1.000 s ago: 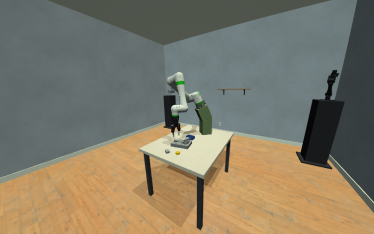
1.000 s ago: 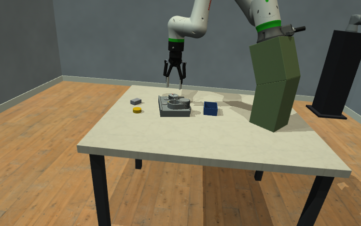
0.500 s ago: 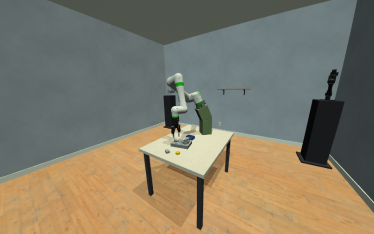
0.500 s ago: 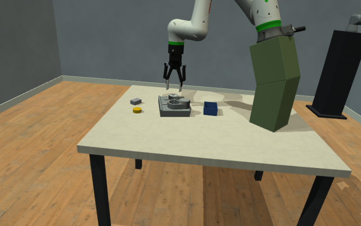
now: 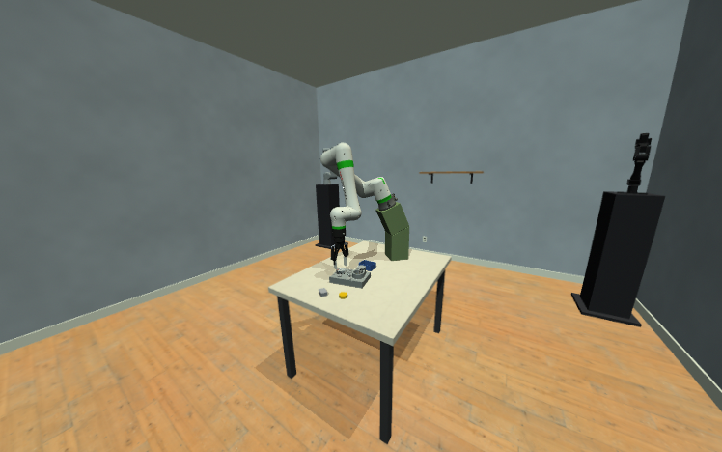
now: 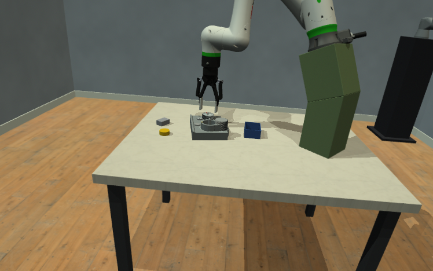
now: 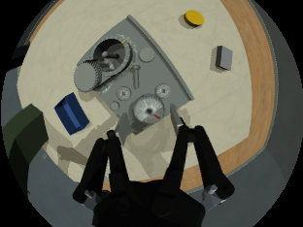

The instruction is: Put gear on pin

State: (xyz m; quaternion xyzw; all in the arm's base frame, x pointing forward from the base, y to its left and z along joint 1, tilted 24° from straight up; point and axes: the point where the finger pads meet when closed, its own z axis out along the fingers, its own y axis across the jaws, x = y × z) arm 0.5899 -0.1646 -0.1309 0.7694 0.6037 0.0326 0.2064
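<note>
The tool [image 6: 208,109] was held half open and empty just above the gear [image 6: 207,115], which lay on the case [image 6: 209,134] at its 12 o'clock edge.
</note>
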